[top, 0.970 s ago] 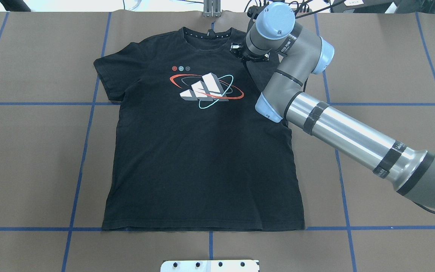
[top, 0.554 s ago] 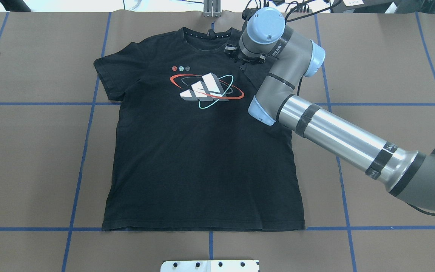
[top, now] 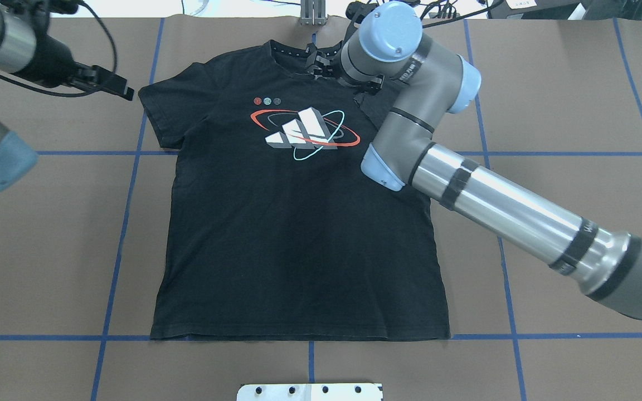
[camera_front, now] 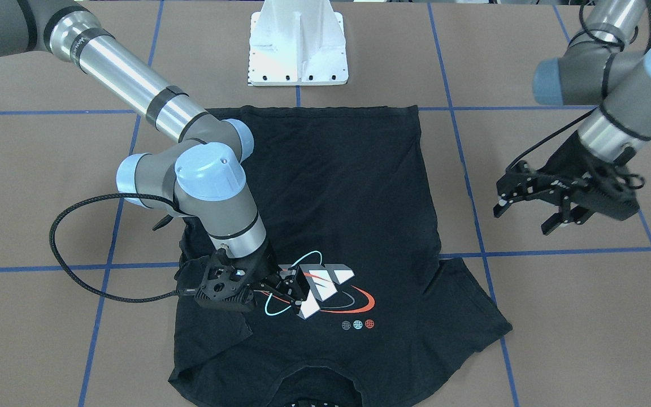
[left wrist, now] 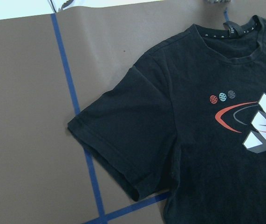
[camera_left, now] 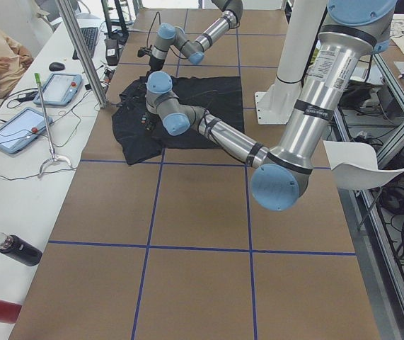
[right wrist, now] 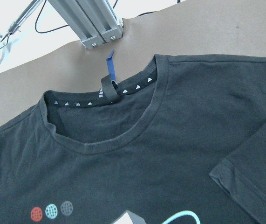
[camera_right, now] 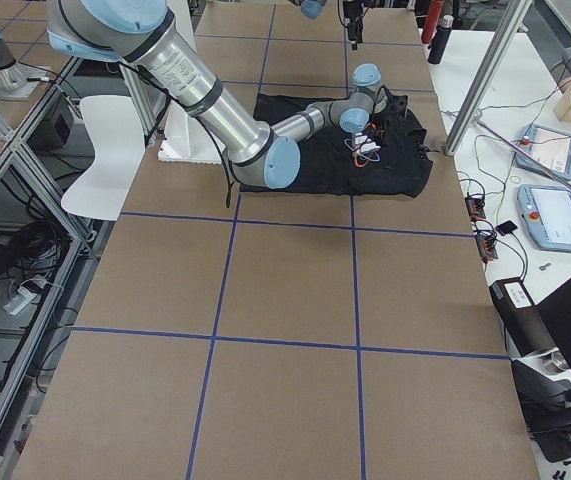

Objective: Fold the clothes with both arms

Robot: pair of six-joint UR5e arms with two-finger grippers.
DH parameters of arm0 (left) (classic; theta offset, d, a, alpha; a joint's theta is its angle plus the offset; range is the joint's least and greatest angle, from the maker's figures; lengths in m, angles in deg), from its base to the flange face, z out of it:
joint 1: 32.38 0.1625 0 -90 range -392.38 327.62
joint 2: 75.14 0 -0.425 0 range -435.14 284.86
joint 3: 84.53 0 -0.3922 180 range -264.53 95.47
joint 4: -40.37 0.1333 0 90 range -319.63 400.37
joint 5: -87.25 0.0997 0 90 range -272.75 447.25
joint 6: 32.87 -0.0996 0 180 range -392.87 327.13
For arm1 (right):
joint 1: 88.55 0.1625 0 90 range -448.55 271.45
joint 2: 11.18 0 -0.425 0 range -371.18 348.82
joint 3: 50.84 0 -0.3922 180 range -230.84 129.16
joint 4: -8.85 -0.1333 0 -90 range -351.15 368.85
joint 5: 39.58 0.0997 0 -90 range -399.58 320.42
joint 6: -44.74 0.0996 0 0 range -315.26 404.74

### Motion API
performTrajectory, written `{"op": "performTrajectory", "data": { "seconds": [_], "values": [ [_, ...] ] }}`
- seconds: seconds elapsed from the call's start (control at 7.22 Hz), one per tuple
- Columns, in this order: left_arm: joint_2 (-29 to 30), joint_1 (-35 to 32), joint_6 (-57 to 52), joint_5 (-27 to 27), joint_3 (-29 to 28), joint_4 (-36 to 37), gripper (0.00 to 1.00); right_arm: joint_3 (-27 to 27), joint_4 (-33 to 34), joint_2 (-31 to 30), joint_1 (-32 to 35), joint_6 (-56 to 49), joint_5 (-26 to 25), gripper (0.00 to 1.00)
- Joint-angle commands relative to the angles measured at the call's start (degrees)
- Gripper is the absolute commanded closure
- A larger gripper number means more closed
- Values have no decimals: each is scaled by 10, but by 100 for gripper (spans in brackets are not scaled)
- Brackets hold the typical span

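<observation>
Right gripper is shown low over the chest of the T-shirt, just beside the logo. Its jaws are parted, and the fingertips can be seen against the white logo. Left gripper is held above bare table, jaws spread and nothing between them, near the left sleeve but apart from it.

The T-shirt is laid face up at mid-table, with its collar toward the table edge opposite the robot and its hem toward the robot-side edge. The right sleeve is seen turned in over the chest, while the left sleeve is spread flat.

Several faults are judged possible from here. If the right gripper is moved sideways while low, the chest fabric could be dragged and bunched. The turned-in sleeve could spring back once unweighted. At the left sleeve, only the upper layer might be pinched, or the hem pushed aside by a shallow approach, so that a skewed fold would result.
</observation>
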Motion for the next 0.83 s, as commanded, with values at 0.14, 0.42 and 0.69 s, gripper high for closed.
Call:
{"op": "performTrajectory", "data": {
  "seconds": [0.14, 0.42, 0.69],
  "values": [
    [33, -6, -37, 7, -213, -186, 6, 201, 12, -153, 2, 0, 45, 0],
    [77, -7, -12, 8, -315, -250, 17, 217, 8, -183, 3, -2, 46, 0],
    [115, -7, 2, 35, -396, -307, 37, 223, 6, -191, 2, -3, 43, 0]
  ]
}}
